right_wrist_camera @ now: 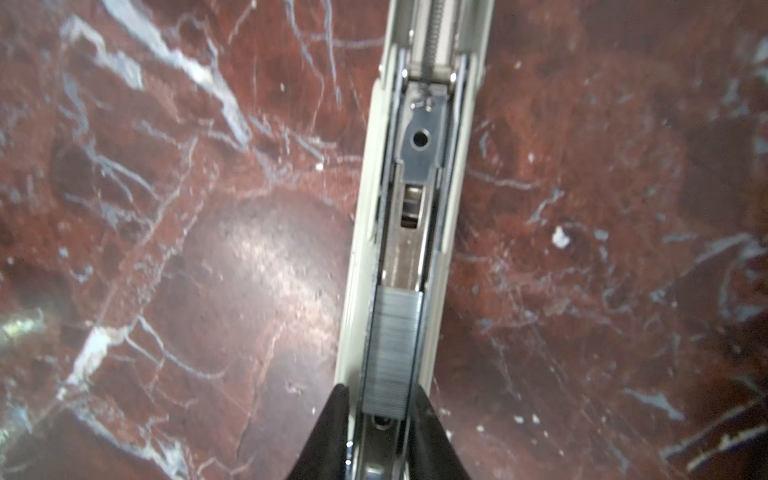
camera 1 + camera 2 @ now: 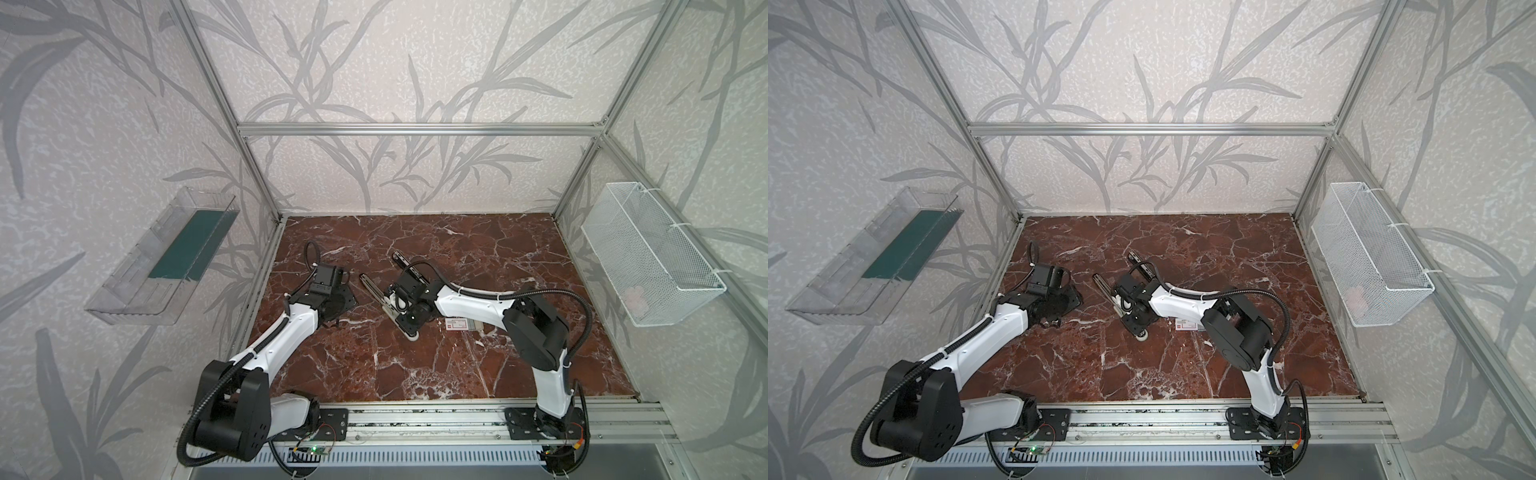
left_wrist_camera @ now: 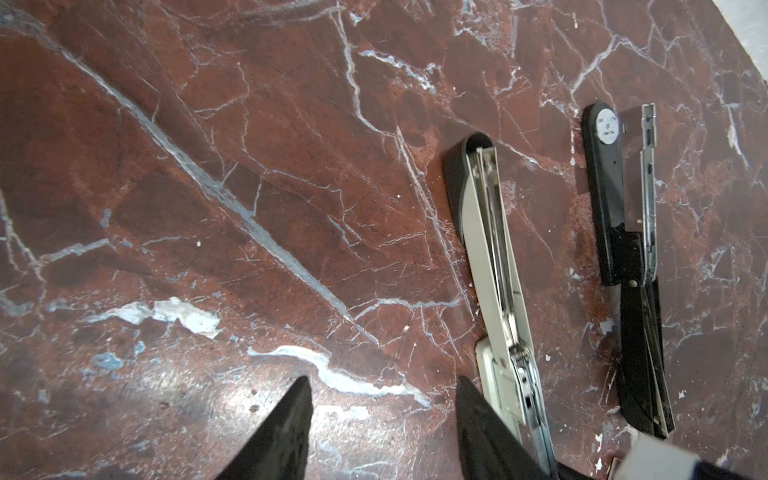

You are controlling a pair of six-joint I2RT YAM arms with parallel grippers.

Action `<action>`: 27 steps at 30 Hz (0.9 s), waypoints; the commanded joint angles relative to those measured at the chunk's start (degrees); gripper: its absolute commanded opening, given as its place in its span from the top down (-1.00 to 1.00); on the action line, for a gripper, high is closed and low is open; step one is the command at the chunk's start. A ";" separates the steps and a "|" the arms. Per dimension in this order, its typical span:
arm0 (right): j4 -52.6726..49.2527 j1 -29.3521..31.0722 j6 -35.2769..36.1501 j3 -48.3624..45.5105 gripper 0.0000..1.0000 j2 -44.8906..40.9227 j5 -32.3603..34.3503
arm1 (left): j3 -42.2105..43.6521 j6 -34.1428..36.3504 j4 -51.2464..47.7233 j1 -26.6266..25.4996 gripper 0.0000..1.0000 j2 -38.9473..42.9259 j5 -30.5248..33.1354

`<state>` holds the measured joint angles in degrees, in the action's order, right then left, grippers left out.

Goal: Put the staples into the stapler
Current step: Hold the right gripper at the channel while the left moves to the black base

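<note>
The black stapler (image 3: 611,199) with its white label lies open on the marble, its silver rail bare; both top views show it (image 2: 404,262) (image 2: 1141,266) partly under my right arm. Beside it lies an open beige-grey stapler (image 3: 486,232) (image 2: 374,291). A strip of staples (image 1: 392,353) rests in that beige stapler's channel (image 1: 415,166). My right gripper (image 1: 380,392) stands over it, fingers close on either side of the strip's near end; whether they press on it does not show. My left gripper (image 3: 383,380) (image 2: 343,302) is open and holds nothing, left of both staplers.
The white staple box with red print (image 2: 459,325) (image 2: 1187,326) lies by my right forearm. A white wire basket (image 2: 652,257) hangs on the right wall and a clear plastic shelf (image 2: 166,253) on the left wall. Aluminium frame posts edge the marble.
</note>
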<state>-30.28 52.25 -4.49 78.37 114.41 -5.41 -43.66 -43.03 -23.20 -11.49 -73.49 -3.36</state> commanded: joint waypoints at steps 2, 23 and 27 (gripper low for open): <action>-3.19 0.44 5.49 -3.44 0.49 -1.07 0.66 | -1.77 0.32 3.42 2.90 -0.15 -3.24 -4.27; -2.33 1.35 9.03 -4.54 0.48 -1.75 1.14 | -16.17 -2.68 5.58 11.07 -0.49 -23.32 -17.01; -2.79 1.62 7.90 -3.33 0.48 -0.65 1.50 | -21.64 -2.62 -2.46 8.92 -0.42 -26.14 -14.78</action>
<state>-28.67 53.01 3.22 75.37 112.51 -3.84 -61.93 -46.50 -17.10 -0.93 -97.71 -20.60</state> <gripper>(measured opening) 0.260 0.717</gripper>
